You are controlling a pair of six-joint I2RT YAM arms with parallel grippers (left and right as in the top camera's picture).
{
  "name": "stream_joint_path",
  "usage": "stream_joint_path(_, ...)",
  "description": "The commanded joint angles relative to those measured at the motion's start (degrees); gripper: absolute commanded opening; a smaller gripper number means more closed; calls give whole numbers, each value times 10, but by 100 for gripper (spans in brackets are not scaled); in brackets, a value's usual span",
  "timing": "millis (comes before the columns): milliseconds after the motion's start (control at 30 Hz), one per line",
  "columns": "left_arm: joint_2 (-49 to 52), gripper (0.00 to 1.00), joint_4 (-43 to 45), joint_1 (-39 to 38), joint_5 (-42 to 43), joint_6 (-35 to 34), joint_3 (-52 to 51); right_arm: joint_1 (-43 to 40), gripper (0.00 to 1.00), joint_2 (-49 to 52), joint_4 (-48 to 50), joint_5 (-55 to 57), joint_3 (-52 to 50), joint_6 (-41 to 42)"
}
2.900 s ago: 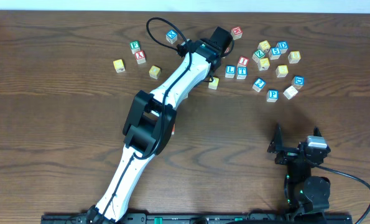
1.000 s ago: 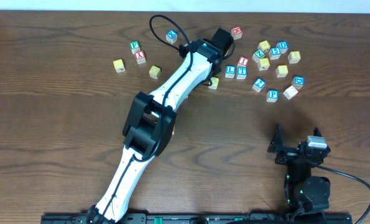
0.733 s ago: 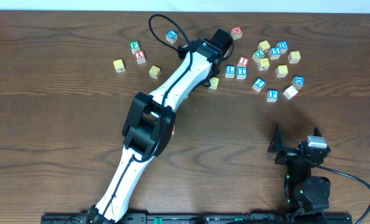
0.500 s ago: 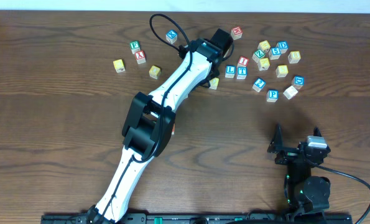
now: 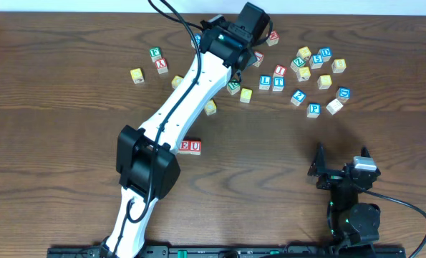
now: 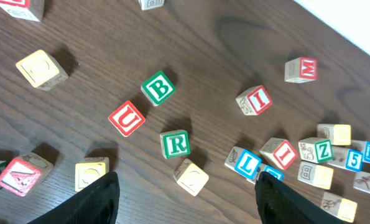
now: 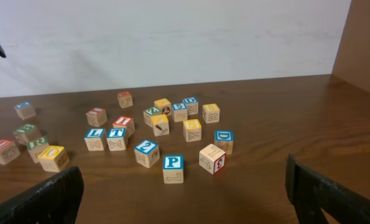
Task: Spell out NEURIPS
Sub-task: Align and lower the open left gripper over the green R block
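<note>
Checking progress: 2 of 7 confirmed. Pale wooden cube w/ red E (image 5: 185,146) and pale wooden cube w/ red U (image 5: 195,146) sit touching, side by side, near-centre on the dark wood counter (image 5: 55,158). Spot left of E is under the left arm, so whether N is placed: cant tell.

Left to do, by my read: R, I, P + last cube.
- Pale wooden cube w/ green R (image 6: 175,144) lies just ahead of the left gripper (image 6: 186,196), far centre of counter. Jaws spread wide, nothing between them.
- Pale wooden cube w/ red I (image 6: 255,100) is near it.
- Pale wooden cube w/ blue P (image 5: 313,110) is at the near edge of the right-hand scatter.
- Several yellow-faced wooden cubes (image 5: 324,81) around; cant tell which ends the word.

Right gripper (image 5: 341,159) parked near right, jaws wide apart, empty.
</note>
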Motion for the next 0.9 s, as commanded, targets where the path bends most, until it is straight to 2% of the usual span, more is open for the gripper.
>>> stream_joint_path(0,16,69,9,-2,-8,16,0,1,99,-1,-3,1,-1,-5)
stream_joint_path(267,38,69,59,-4,2,34,0,1,99,-1,-3,1,-1,-5)
stream_joint_path(867,117,69,52,-4,12,37,-3,1,99,-1,-3,1,-1,-5)
